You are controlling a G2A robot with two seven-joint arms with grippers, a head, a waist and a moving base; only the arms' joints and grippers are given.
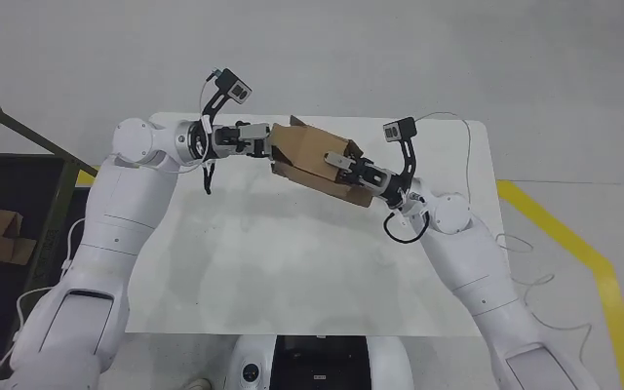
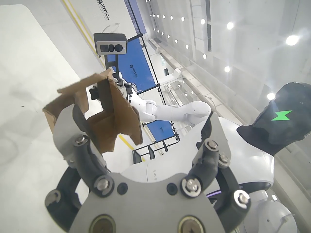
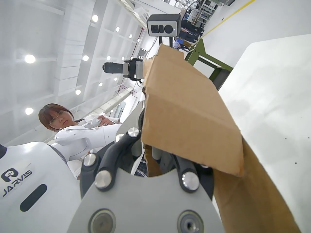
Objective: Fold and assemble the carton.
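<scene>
The carton (image 1: 310,161) stretches lengthwise from the wide-open left pincer (image 2: 140,121), one finger against its near flap, to the right pincer (image 1: 341,165) clamped on its far end.

We see a bright, even scene lit from overhead. Round ceiling lamps (image 2: 292,40) flare pure white with soft haloes in both wrist views. The white table (image 1: 292,253) throws back a mild glare and carries only faint, soft-edged grey shadows near the carton (image 1: 317,161). Straight lines bow toward the edges of the wrist views.
</scene>
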